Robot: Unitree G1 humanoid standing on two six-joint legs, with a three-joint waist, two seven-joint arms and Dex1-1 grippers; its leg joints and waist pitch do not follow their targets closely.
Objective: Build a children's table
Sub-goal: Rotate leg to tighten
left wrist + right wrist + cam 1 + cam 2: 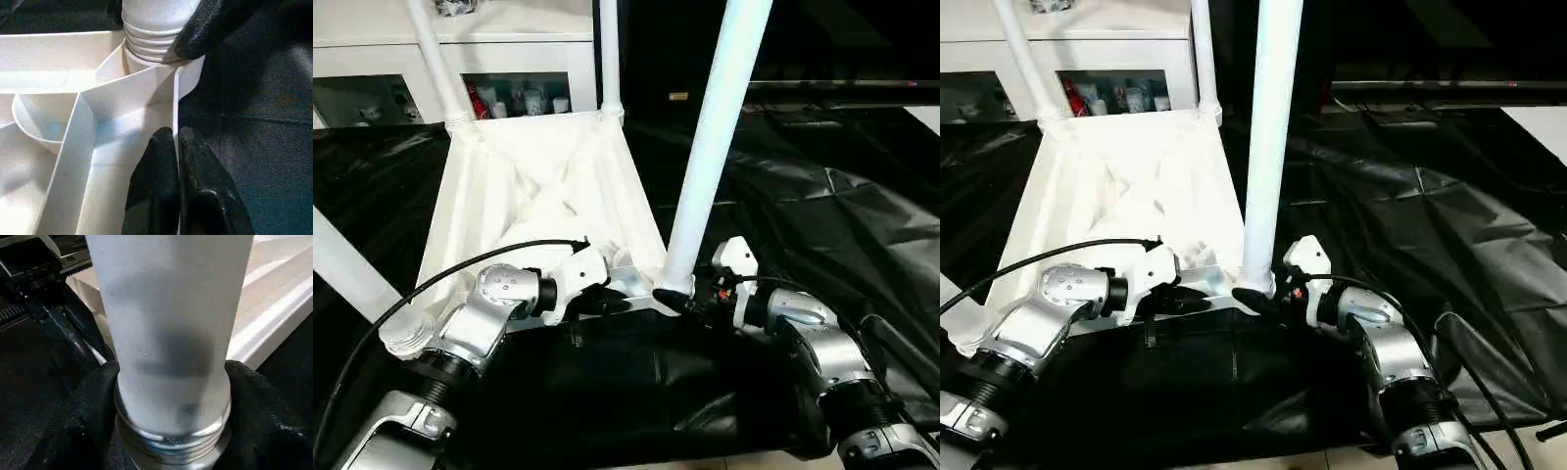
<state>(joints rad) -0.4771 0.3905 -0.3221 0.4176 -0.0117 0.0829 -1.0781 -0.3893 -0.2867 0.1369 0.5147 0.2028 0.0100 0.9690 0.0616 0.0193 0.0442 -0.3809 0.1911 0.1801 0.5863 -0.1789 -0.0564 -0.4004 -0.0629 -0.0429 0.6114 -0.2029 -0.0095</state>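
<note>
- Here the white table lies upside down on a black-draped work surface, legs pointing up.
- The left gripper is pinched shut on the table's thin edge wall.
- The right gripper has its two black fingers around the base of the nearest leg, touching both sides, just beside the left one.
- Beyond stands a white cabinet with glass doors.
</note>
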